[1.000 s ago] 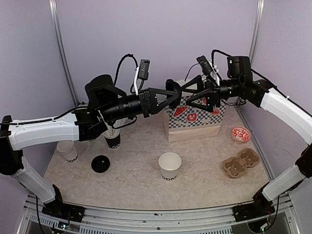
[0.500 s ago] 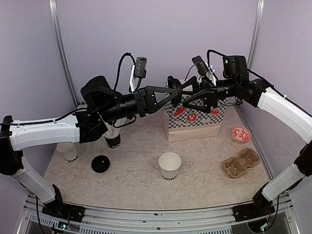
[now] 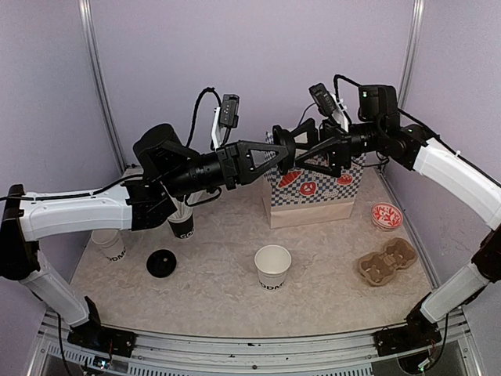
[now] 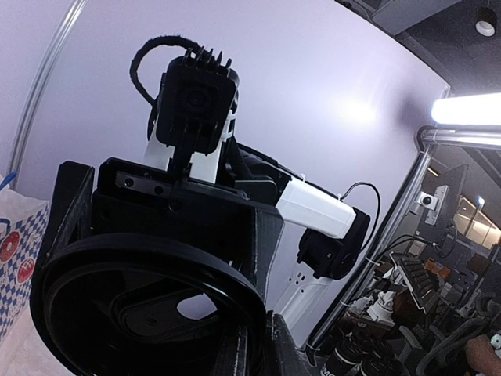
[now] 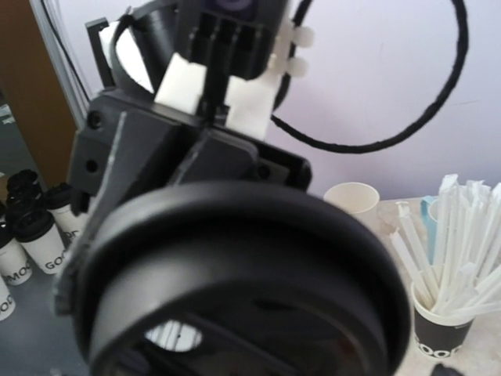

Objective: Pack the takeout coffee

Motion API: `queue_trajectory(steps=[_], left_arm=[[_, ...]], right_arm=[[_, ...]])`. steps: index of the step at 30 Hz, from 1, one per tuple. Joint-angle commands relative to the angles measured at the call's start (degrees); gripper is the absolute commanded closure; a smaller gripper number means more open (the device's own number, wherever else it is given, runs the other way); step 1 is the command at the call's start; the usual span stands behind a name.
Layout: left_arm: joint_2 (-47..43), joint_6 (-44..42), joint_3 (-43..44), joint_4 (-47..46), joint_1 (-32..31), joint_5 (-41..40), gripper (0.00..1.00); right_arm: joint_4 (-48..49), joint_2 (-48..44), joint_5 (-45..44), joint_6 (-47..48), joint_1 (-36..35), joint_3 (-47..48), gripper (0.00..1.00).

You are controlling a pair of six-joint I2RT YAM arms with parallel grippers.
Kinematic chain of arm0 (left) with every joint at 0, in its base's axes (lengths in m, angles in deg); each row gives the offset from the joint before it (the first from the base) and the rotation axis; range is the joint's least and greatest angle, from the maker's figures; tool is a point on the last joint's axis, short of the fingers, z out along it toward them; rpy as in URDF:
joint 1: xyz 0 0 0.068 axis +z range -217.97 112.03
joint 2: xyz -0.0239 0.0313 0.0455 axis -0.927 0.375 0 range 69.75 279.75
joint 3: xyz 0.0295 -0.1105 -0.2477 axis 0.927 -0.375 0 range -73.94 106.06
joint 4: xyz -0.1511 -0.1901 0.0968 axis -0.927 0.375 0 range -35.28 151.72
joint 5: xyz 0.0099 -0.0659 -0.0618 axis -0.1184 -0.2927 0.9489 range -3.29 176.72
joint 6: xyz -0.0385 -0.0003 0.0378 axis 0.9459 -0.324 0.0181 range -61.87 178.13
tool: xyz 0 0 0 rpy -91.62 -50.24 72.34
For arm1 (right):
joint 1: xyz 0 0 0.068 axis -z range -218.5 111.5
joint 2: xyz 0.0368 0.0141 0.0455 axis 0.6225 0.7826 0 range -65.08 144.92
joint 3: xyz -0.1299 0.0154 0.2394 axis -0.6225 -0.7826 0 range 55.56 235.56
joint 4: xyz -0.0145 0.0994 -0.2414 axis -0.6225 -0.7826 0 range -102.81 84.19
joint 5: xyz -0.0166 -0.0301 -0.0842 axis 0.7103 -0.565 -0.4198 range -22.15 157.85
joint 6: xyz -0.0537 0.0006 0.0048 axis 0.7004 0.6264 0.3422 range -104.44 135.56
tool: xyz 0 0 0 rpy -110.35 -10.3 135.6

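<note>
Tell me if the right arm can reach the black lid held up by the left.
Probably yes: the right end effector stands open facing the black lid, gripped mid-air by the left end effector, with nothing between them.

The left arm [image 3: 78, 213] and right arm [image 3: 458, 174] share white shells, black joints, triangular black fingers [image 3: 254, 146] and looping black cables [image 5: 462, 47].
</note>
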Motion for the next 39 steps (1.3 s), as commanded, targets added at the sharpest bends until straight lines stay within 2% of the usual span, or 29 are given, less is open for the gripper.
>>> queue_trajectory(steps=[1,12,23,26,30,34,39], left_arm=[[0.6,0.6,0.2,-2.3,0.2,0.8,0.92],[1.5,1.4,0.5,-2.7,0.1,0.9,0.93],[1.4,1.2,0.4,-2.2,0.2,0.7,0.92],[1.2,1.1,0.3,-1.6,0.2,0.2,0.85],[-0.2,-0.5,-0.4,3.3,0.0,-3.1,0.67],[-4.6,-3.9,-3.1,11.6,-1.0,-8.3,0.38],[-10.0,-10.1,-5.6,32.1,-5.5,-26.6,0.37]], right_arm=[[1.7,0.5,2.0,-1.5,-1.1,0.4,0.01],[3.4,0.9,2.9,-3.6,-2.1,-0.7,0.02],[5.7,0.9,2.9,-5.4,-2.1,-2.8,0.23],[6.0,1.0,2.7,-5.6,-2.1,-3.0,0.24],[4.9,1.1,1.6,-4.6,-1.7,-2.9,0.25],[1.9,0.2,-0.2,-0.9,0.5,-4.1,0.24],[-4.7,-2.2,-2.9,7.6,4.9,-8.2,0.24]])
